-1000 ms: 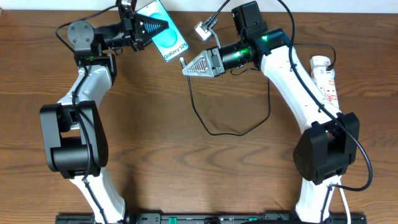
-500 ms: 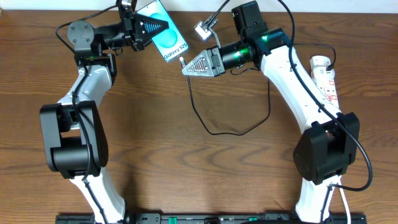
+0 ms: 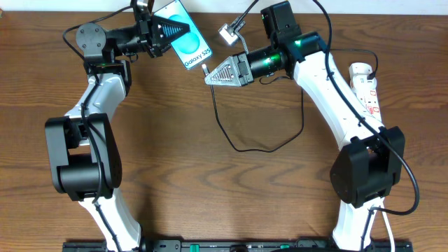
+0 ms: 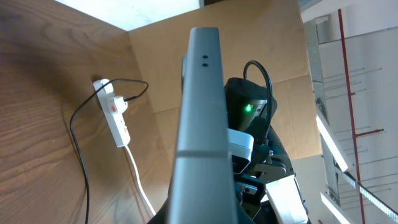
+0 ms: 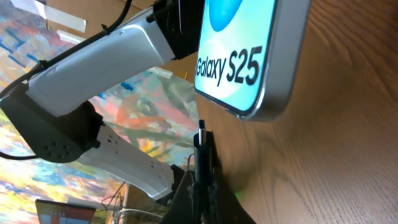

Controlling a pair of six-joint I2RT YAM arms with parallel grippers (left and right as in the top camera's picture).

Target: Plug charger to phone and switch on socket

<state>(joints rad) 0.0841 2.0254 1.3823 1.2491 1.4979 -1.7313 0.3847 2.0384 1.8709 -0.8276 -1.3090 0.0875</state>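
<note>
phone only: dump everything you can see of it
The phone is a flat slab with a grey, metallic-looking frame and rounded corners. Its lit teal screen shows a darker blue oval and "Galaxy S25". It sits diagonally at the far side of the table and looks lifted off it in the right wrist view. The left gripper clamps it around its middle. The charger tip, in the right gripper, is just short of its near end, not plugged in.

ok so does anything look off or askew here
Nothing looks spilled or damaged. The phone is held tilted and skewed by the left gripper rather than lying flat. The charger tip, pinched in the right gripper, sits just short of the phone's bottom edge, not plugged in.
</note>
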